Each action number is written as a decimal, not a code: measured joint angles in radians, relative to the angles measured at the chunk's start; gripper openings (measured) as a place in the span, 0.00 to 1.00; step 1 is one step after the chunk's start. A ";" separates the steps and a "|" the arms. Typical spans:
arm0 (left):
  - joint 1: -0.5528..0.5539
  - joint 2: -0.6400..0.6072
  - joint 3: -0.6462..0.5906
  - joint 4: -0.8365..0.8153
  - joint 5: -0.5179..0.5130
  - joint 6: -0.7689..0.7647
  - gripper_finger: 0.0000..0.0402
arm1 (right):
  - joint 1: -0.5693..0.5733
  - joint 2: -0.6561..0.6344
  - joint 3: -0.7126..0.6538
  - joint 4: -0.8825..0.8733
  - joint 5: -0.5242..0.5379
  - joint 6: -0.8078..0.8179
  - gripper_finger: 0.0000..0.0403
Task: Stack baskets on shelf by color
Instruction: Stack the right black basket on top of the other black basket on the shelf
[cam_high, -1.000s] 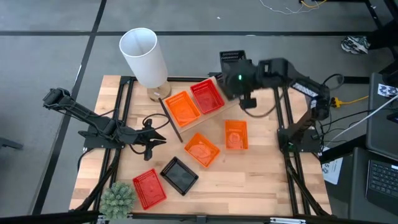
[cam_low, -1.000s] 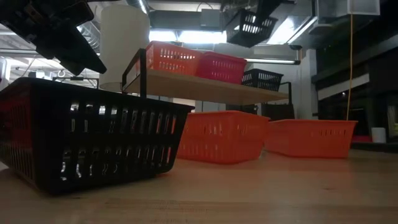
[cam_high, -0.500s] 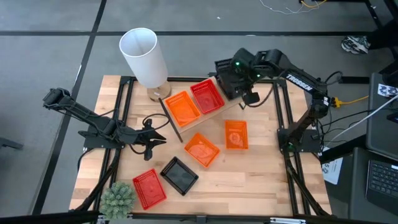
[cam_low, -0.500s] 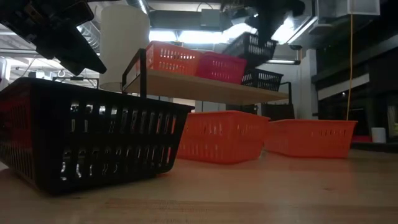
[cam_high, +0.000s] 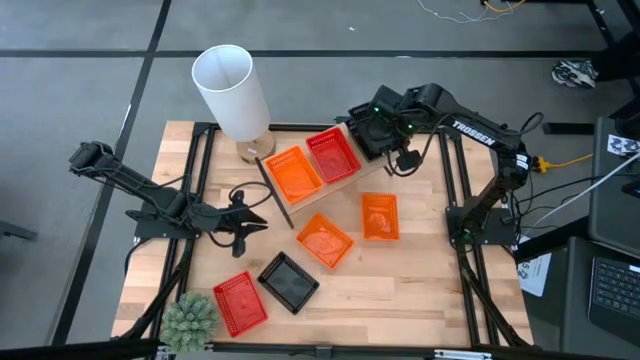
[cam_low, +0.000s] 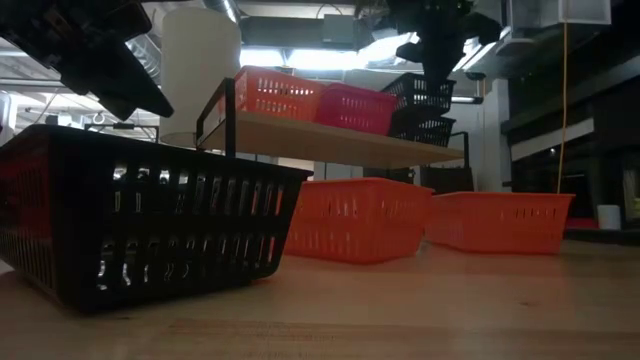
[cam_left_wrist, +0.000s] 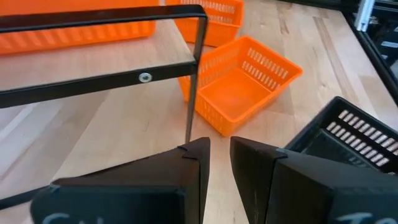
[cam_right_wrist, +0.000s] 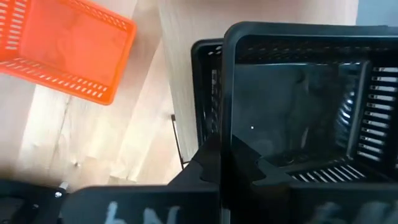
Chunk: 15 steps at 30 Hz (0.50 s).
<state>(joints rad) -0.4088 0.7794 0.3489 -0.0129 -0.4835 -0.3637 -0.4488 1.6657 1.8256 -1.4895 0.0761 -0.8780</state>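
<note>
While the left gripper hangs idle over the left half of the wooden tabletop, fingers parted and holding nothing, the work is at the far right.

Left to right in the high view: a red plastic mesh basket lies near the front left, a black mesh basket just right of it. Two loose orange mesh baskets lie mid-table, below the light wood shelf on its black rod frame. The shelf carries an orange basket, then a red one. At its right end the right gripper is clenched on the wall of a black mesh basket, held just above another black basket already on the shelf; whether the two touch cannot be told.

Judgement: these baskets look light, thin-walled and somewhat flexible, smooth plastic that may slip. A pinch on the rim midway along one wall suits best. Nesting squarely matters; a tilted basket could jam or shift the one below.
</note>
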 joint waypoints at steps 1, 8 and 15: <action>0.000 0.000 0.000 0.000 -0.009 0.000 0.14 | 0.000 0.000 0.000 0.000 -0.010 -0.002 0.00; 0.000 0.000 0.000 -0.001 -0.032 0.000 0.14 | -0.001 0.000 0.000 0.005 -0.033 -0.018 0.02; 0.000 0.000 0.000 -0.001 -0.032 0.000 0.14 | -0.001 0.000 0.000 0.019 -0.033 -0.021 0.11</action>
<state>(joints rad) -0.4088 0.7792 0.3489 -0.0135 -0.5154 -0.3637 -0.4496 1.6661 1.8259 -1.4701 0.0429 -0.8989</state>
